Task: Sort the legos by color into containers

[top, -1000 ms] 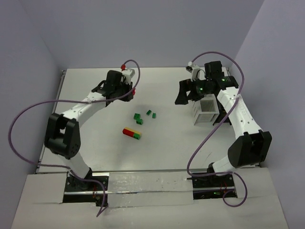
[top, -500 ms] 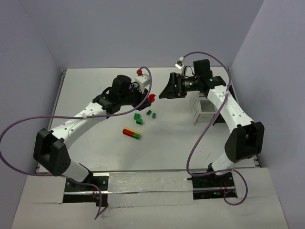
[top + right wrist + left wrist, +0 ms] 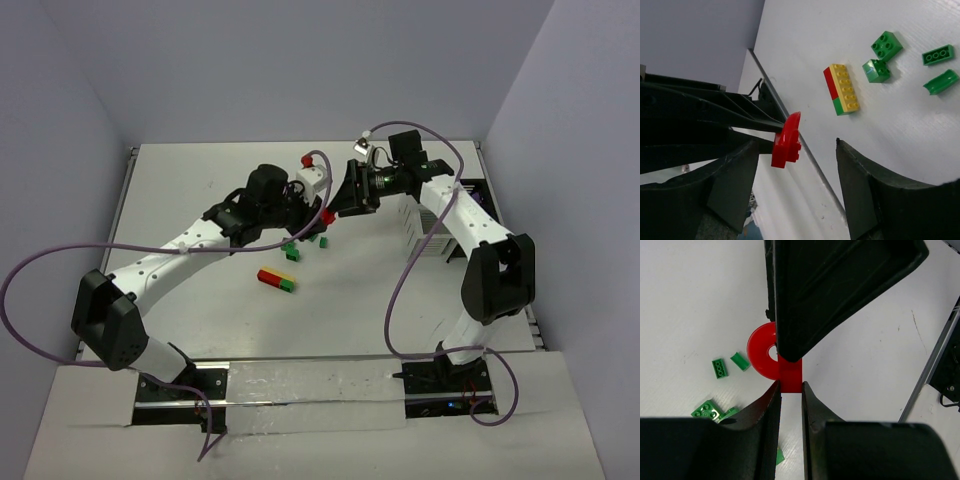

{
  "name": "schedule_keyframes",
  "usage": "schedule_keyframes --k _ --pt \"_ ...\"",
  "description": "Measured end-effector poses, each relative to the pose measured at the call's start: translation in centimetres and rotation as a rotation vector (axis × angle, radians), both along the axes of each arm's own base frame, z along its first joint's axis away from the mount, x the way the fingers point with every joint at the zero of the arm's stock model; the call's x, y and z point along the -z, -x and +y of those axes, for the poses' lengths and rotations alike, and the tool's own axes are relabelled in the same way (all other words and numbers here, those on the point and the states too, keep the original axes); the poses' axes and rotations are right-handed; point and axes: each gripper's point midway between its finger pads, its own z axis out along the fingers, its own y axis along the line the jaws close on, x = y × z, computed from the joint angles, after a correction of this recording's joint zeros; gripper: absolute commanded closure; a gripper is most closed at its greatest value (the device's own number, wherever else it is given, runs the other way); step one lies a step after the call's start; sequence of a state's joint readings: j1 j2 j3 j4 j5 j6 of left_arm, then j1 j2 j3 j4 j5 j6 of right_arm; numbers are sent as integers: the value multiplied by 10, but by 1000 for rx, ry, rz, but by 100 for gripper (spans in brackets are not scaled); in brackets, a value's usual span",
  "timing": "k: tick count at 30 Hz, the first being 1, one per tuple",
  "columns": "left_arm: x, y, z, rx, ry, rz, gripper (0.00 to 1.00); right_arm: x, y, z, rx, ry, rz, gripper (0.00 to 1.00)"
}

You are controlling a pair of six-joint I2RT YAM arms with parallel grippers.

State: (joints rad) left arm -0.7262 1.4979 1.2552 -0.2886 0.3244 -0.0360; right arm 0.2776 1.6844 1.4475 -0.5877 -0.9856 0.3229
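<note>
My left pincer is clamped on a red arch brick, held above the middle of the bench. Below it lie loose green bricks and, nearer the arm bases, a red, yellow and green stack — all resting on the bench. The right pincer faces the left one, jaws apart on either side of the red arch brick — not touching it, as far as I can see. Further right stands the white slatted box.
</note>
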Motion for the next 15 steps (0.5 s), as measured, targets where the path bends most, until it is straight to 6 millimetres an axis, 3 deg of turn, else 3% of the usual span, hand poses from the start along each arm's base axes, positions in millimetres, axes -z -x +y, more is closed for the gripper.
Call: schedule_keyframes --k 6,11,13,14,15 --pt "0 2 -2 2 -3 -4 100 0 6 7 -33 -6 -4 59" --pt "1 1 -1 1 -12 -10 96 0 11 10 -54 -4 -12 85" --pt "1 1 -1 1 -16 -13 79 1 11 10 -56 -2 -14 97" --pt "2 1 -1 1 -18 -13 66 1 11 10 -57 -1 -16 99" --pt "1 1 0 3 -23 -16 46 2 12 10 -59 0 -16 100"
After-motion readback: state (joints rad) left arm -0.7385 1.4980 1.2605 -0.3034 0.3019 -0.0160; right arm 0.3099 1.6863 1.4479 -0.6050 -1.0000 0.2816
